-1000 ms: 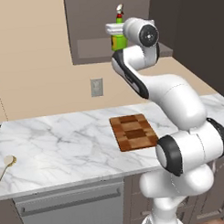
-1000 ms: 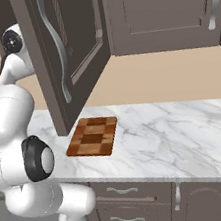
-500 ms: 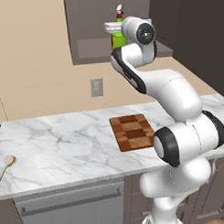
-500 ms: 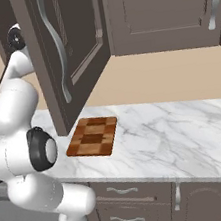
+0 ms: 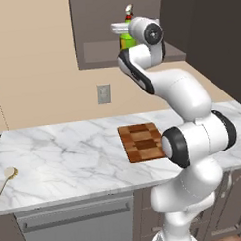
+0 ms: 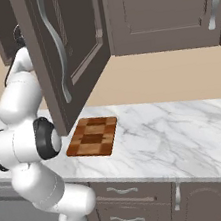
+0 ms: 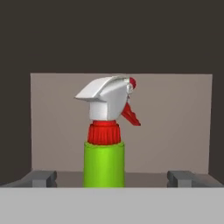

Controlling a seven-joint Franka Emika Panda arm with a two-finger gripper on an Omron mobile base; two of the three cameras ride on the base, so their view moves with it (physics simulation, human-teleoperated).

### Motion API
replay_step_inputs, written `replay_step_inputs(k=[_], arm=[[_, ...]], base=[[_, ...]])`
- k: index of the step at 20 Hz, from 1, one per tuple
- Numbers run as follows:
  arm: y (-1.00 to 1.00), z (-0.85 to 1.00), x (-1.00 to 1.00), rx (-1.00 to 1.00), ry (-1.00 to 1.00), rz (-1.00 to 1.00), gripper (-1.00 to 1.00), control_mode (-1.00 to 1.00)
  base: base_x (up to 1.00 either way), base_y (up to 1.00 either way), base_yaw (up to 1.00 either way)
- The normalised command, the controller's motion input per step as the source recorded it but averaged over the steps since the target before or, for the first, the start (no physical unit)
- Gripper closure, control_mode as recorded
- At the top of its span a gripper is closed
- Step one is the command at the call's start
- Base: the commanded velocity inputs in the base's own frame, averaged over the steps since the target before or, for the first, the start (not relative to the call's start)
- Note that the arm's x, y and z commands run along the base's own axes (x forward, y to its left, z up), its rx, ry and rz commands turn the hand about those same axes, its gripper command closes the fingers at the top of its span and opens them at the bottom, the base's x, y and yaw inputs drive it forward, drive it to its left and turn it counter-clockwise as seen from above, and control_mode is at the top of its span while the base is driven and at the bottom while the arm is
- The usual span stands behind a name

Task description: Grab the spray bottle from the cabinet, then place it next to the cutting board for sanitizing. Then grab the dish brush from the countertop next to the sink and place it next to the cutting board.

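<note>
The green spray bottle (image 7: 104, 162) with its white-and-red trigger nozzle stands upright on the cabinet shelf (image 5: 98, 48). My gripper (image 7: 112, 178) is open, one fingertip on each side of the bottle's body and neither touching it. In the left base view the gripper (image 5: 121, 30) is raised at the recess, in front of the spray bottle (image 5: 126, 42). The checkered cutting board (image 5: 142, 141) (image 6: 93, 136) lies on the marble countertop (image 5: 59, 154). At the counter's far left lies the dish brush (image 5: 7, 175).
The open cabinet door (image 6: 67, 48) hangs just right of my arm, over the board's left end. A wall outlet (image 5: 104, 93) sits below the cabinet. A dishwasher front (image 5: 72, 222) and drawers (image 6: 122, 202) run under the counter.
My arm has leaned further up and into the cabinet recess, bringing the hand a little closer to the bottle. The jaws stay open. Board and brush have not moved.
</note>
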Motion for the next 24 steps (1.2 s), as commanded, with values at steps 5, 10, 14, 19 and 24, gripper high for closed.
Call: replay_step_inputs(k=[5, 10, 14, 19, 24], arm=[[0.05, 0.0, 0.25, -0.02, 0.0, 0.0, -1.0, -1.0], [0.21, 0.0, 0.32, -0.06, 0.0, 0.0, 1.0, -1.0], [0.29, 0.0, 0.25, -0.06, 0.01, 0.0, 1.0, -1.0], [0.04, 0.0, -0.07, -0.01, 0.0, 0.0, 1.0, -1.0], [0.0, 0.0, -0.69, 0.0, -0.01, 0.0, 1.0, -1.0]], base=[[0.0, 0.0, 0.0], [0.0, 0.0, 0.0], [0.0, 0.0, 0.0], [0.0, 0.0, 0.0], [0.0, 0.0, 0.0]])
